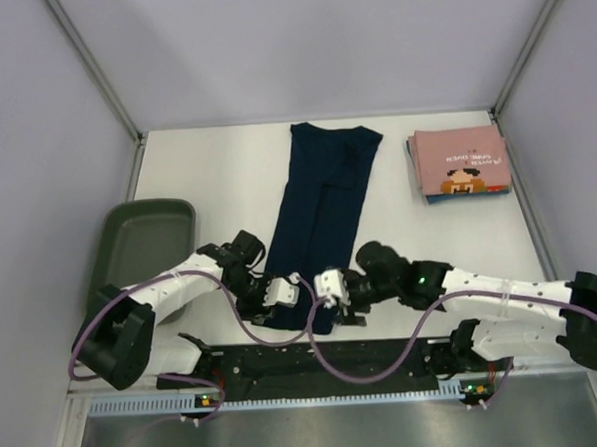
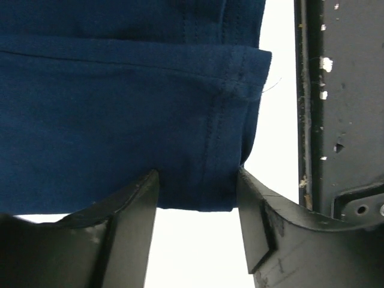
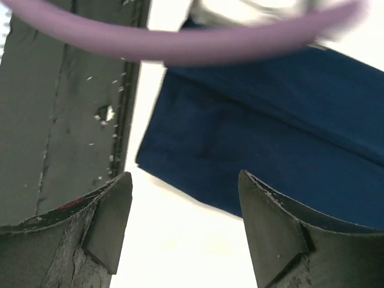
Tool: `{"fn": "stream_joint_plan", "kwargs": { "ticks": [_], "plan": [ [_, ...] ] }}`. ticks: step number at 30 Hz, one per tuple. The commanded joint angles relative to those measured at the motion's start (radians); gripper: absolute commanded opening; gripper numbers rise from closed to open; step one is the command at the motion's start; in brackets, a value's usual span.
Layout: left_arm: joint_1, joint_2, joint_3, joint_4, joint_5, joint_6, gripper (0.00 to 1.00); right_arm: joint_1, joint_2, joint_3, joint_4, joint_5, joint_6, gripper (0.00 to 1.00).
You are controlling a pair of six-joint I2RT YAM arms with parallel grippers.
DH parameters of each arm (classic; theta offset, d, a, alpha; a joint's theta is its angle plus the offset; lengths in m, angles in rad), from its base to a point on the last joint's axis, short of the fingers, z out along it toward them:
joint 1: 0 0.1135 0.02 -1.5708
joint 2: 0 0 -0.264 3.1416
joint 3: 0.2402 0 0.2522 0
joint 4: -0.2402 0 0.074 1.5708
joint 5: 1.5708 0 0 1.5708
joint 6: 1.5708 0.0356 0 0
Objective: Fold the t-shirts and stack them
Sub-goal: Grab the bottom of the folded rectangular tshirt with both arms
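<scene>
The navy t-shirt lies on the white table folded into a long strip that runs from the back to the near edge. Its near end fills the left wrist view and shows in the right wrist view. My left gripper is open at the strip's near left corner, and the hem lies between its fingertips. My right gripper is open at the near right corner, with the cloth edge just ahead of it. The pink t-shirt lies folded at the back right, cartoon face up.
A dark green tray sits at the left edge of the table. The black base rail runs along the near edge, close to both grippers. A purple cable crosses the top of the right wrist view. Grey walls enclose the table.
</scene>
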Motion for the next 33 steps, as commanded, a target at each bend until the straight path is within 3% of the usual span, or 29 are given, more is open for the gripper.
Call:
{"fn": "stream_joint_plan", "kwargs": {
  "ticks": [1,4,9,10,13,16,21,26,33],
  "plan": [
    [-0.012,0.01,-0.021,0.034,0.006,-0.024,0.51,0.145,0.123,-0.007,0.062,0.181,-0.079,0.7],
    [-0.014,0.001,-0.029,0.039,0.007,-0.035,0.38,0.194,0.22,-0.023,0.135,0.239,-0.102,0.7],
    [-0.017,-0.007,-0.041,0.039,-0.004,-0.051,0.24,0.239,0.39,0.002,0.14,0.275,-0.102,0.66],
    [-0.017,-0.007,-0.044,0.041,-0.008,-0.057,0.21,0.251,0.415,0.006,0.135,0.282,-0.102,0.61],
    [-0.022,-0.008,-0.05,0.038,-0.008,-0.076,0.01,0.279,0.449,0.017,0.12,0.302,-0.073,0.18],
    [-0.028,-0.028,-0.044,0.031,-0.034,-0.12,0.0,0.314,0.414,0.023,0.057,0.331,-0.062,0.0],
    [-0.069,-0.128,-0.001,-0.146,0.078,-0.104,0.0,0.359,0.268,0.046,-0.139,0.338,-0.031,0.0],
    [-0.135,-0.26,0.052,-0.278,0.087,-0.105,0.0,0.376,0.101,0.069,-0.314,0.272,0.01,0.0],
    [-0.14,-0.31,0.187,-0.345,0.076,-0.14,0.0,0.357,-0.134,0.042,-0.329,0.282,0.018,0.0]
  ]
}}
